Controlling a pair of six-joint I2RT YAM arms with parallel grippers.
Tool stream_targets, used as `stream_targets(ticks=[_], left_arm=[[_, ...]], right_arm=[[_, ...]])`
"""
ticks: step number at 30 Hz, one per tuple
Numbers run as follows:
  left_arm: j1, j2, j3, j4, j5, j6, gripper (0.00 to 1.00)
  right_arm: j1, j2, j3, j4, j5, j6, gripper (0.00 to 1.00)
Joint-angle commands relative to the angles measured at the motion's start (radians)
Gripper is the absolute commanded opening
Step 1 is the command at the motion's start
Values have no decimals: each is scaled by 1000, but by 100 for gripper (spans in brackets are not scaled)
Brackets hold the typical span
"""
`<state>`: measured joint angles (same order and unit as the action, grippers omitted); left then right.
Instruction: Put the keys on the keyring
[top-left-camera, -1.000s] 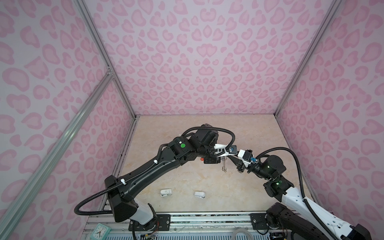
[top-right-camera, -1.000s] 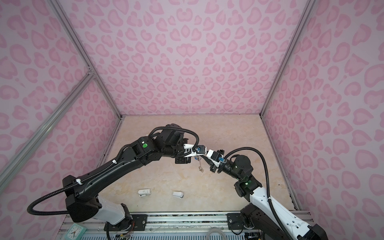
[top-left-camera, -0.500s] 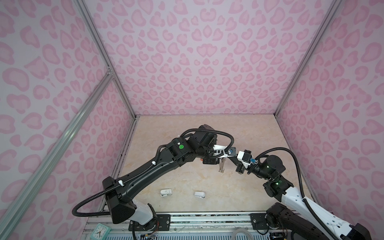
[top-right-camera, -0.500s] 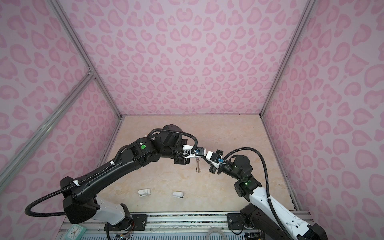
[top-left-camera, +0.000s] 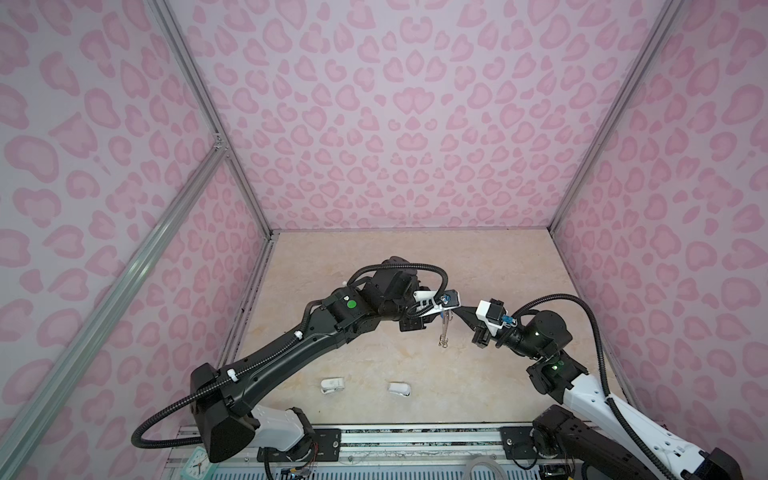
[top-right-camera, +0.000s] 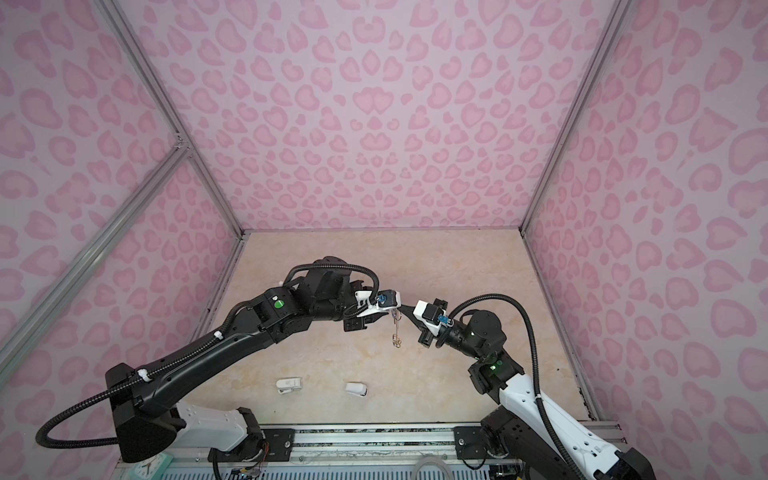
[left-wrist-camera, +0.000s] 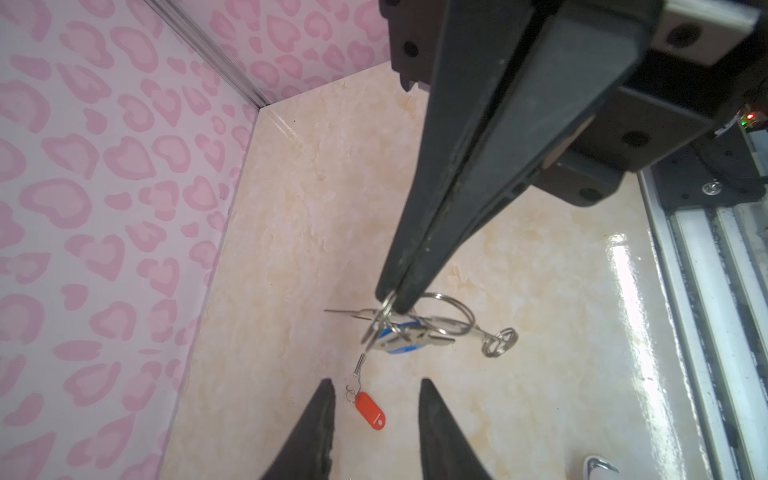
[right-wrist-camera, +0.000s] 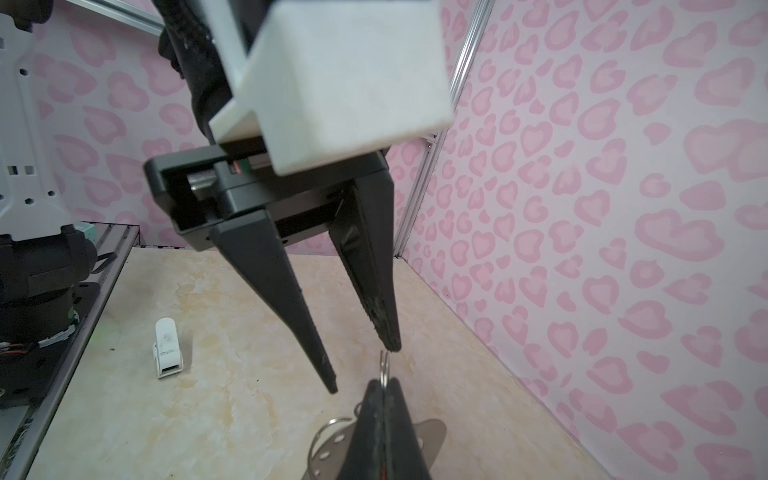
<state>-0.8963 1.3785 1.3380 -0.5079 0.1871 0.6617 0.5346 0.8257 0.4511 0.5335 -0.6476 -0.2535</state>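
in both top views the keyring (top-left-camera: 444, 329) hangs edge-on in the air at the centre of the frame, above the counter (top-left-camera: 374, 266). it hangs from the tip of the right hand (top-left-camera: 458, 309), which reaches in from the right. two white plastic pieces (top-left-camera: 333, 384) lie well apart from it, toward the lower edge.

in the left wrist view the right hand (left-wrist-camera: 394, 301) comes down from the upper right, clenched on one wire ring (left-wrist-camera: 377, 322) of the keyring (left-wrist-camera: 440, 328). the blue-tag key (left-wrist-camera: 399, 340) hangs with it and looks already threaded. at the lower edge the left hand (left-wrist-camera: 376, 382) stands open, grasping nothing. the red-tag key (left-wrist-camera: 368, 405) shows between its fingers (left-wrist-camera: 322, 424), touching neither; i cannot tell whether it lies on the counter.

in the right wrist view the right hand (right-wrist-camera: 382, 384) sits at the lower centre, pinching the wire ring (right-wrist-camera: 384, 363) just above the flat grey plate of the keyring (right-wrist-camera: 434, 432). the left hand (right-wrist-camera: 361, 365) hangs over it with its fingers apart.

the keyring looks light and stiff, but held by one thin, slick ring it will likely swing and twist. the red-tag key seems small and flat. its plastic tag is probably the best place to take hold, being thicker and less slippery, and that leaves the key's own small ring free.
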Motion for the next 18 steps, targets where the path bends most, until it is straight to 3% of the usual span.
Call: stream_targets(ticks=[1, 12, 18], left_arm=[[8, -26, -68, 128, 67, -85, 40], [95, -47, -213, 324, 284, -238, 41], [107, -28, -223, 369, 354, -264, 41]], right_arm=[[-1, 7, 4, 56, -6, 9, 0], [-3, 6, 10, 83, -44, 33, 0], [-4, 10, 8, 89, -64, 51, 0]])
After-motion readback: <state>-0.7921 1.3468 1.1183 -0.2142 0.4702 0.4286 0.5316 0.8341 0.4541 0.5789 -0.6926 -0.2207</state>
